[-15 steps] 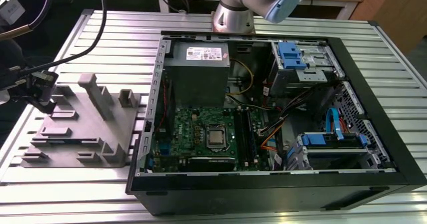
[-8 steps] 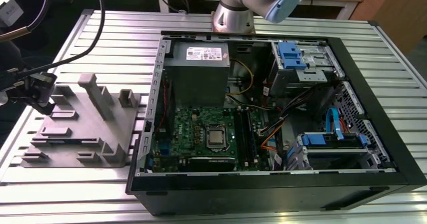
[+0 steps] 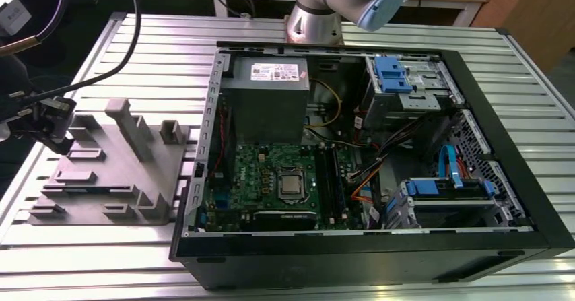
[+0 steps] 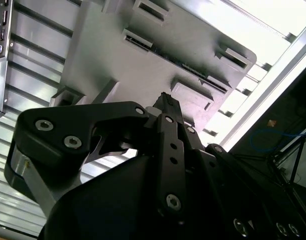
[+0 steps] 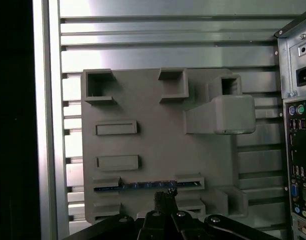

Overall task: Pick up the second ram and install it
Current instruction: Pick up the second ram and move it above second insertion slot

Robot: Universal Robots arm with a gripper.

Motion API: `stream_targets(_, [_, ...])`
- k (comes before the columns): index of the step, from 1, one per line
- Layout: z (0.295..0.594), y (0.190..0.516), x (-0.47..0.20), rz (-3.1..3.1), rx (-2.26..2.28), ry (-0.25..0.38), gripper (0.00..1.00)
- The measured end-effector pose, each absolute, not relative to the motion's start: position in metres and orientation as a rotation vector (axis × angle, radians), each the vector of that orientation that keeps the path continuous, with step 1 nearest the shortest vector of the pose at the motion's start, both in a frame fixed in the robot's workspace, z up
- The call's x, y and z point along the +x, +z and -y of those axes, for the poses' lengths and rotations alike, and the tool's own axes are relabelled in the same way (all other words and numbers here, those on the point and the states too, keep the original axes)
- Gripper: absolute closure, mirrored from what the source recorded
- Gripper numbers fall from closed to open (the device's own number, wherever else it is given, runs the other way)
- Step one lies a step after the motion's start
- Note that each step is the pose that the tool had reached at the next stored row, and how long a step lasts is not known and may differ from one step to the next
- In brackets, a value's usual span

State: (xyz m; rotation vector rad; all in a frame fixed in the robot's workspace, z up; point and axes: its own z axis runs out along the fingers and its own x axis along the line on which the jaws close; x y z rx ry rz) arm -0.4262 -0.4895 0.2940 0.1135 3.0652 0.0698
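On the exterior view's left, the black two-fingered tool (image 3: pixel 56 139) hangs over the outer edge of a pale grey plastic fixture plate (image 3: pixel 117 173), clear of it. The plate lies flat on the ribbed aluminium surface (image 3: pixel 117 260). In the first wrist view, the second ram (image 5: pixel 143 185), a long, thin, dark memory stick, stands on edge in a narrow slot of that grey plate (image 5: pixel 153 145), between two low blocks. The tool (image 5: pixel 165 196) points at the stick near its middle, jaws drawn together with nothing between them; whether the tips touch the stick cannot be told. In the second wrist view the tool (image 4: pixel 165 99) looks equally narrow against the plate.

Just beside the plate, toward the exterior view's right, an open black tower computer case (image 3: pixel 359 260) lies on its side. It shows a green motherboard (image 3: pixel 260 173) with long black slot rails. The silver robot arm (image 3: pixel 319 11) rises behind the case. The case's rear port panel (image 5: pixel 298 150) also shows in the first wrist view.
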Motion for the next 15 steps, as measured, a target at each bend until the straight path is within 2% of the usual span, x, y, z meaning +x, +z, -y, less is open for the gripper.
stream_targets(15, [0.4895,0.2935,-0.4263,-3.069,-0.106,0.076,0.93])
